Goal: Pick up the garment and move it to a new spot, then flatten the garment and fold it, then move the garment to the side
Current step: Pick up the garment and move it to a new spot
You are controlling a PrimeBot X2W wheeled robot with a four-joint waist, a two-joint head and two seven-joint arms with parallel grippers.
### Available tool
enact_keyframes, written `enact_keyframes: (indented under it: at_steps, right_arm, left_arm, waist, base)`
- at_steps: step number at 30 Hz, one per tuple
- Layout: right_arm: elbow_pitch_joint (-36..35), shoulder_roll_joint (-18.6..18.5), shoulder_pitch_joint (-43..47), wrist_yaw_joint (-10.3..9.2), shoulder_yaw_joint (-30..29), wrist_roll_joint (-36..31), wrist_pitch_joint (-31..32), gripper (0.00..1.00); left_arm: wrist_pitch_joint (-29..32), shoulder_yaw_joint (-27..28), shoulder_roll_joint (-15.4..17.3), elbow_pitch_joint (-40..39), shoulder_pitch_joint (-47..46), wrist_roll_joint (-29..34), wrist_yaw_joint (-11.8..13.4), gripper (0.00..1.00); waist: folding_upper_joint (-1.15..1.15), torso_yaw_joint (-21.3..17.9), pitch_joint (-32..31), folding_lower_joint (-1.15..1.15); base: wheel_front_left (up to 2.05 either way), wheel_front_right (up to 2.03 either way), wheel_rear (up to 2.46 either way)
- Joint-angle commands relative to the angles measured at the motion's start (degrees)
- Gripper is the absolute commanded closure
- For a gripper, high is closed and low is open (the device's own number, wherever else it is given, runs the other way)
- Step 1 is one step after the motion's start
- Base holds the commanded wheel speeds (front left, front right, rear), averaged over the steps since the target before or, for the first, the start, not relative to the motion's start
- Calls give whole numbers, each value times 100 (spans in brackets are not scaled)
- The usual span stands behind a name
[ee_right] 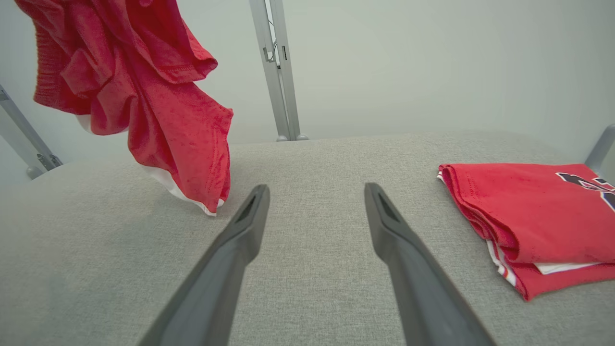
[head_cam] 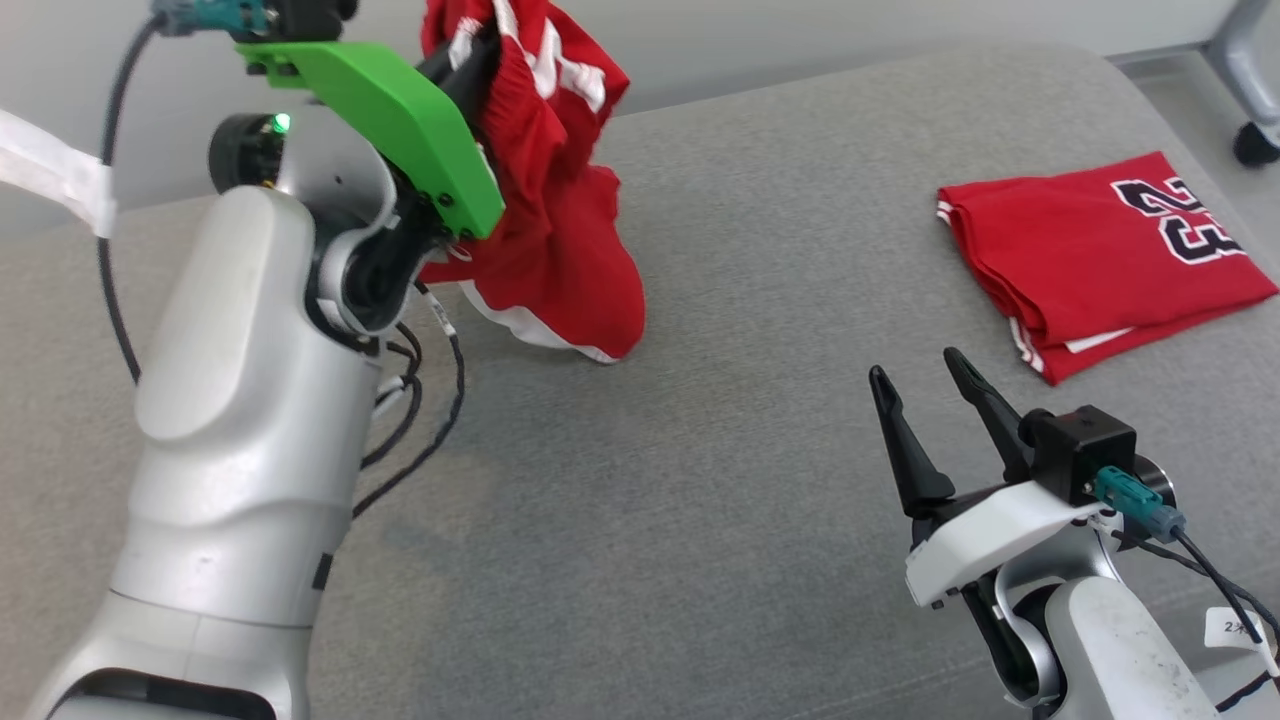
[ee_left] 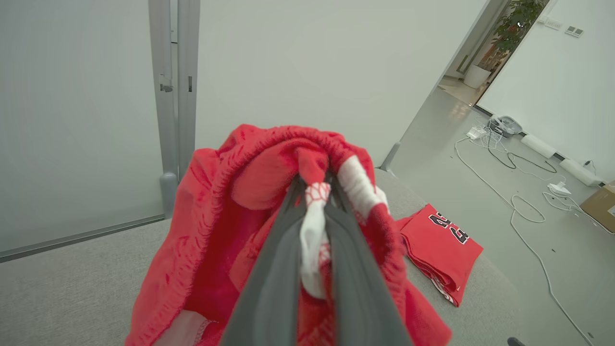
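Observation:
A red garment (head_cam: 560,200) with white trim hangs bunched from my left gripper (head_cam: 480,50), which is raised at the upper left of the head view and shut on the cloth. Its lowest hem hangs above the grey surface (head_cam: 700,450). In the left wrist view the two dark fingers (ee_left: 283,250) pinch red and white fabric of the garment (ee_left: 211,226). My right gripper (head_cam: 920,385) stands open low at the right, nothing between its fingers. From the right wrist view the hanging garment (ee_right: 158,101) is ahead to the left of the right gripper (ee_right: 314,192).
A folded red jersey (head_cam: 1100,250) with a black number lies at the far right of the grey surface; it also shows as the jersey (ee_right: 538,216) and the jersey (ee_left: 442,245). Cables (ee_left: 509,192) trail over the floor beyond. A chair wheel (head_cam: 1255,140) stands at the upper right.

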Motion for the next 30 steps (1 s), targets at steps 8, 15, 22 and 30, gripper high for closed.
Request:
enact_keyframes:
  at_steps: [8,15,22,30]
  right_arm:
    - [-60,124,-9,-10,-71,-46,-147,0]
    - [67,174,-54,-10,-68,-34,-217,0]
    - [65,75,53,-11,-255,-114,-174,0]
    - [-78,5,290,-11,-460,-143,-57,0]
  left_arm:
    - [-145,-802,-164,243,828,359,131,100]
    - [-529,-1299,-205,921,1449,502,121,0]
    - [-1571,-1406,-166,551,1902,343,-114,0]
    - [-2742,-1229,527,-591,2877,321,-158,0]
  waist:
    - [0,-1028,447,0]
    - [0,-910,512,0]
    - [0,-312,232,0]
    - [0,394,-134,0]
  base:
    - [0,0,0]
    - [0,0,0]
    - [0,0,0]
    - [0,0,0]
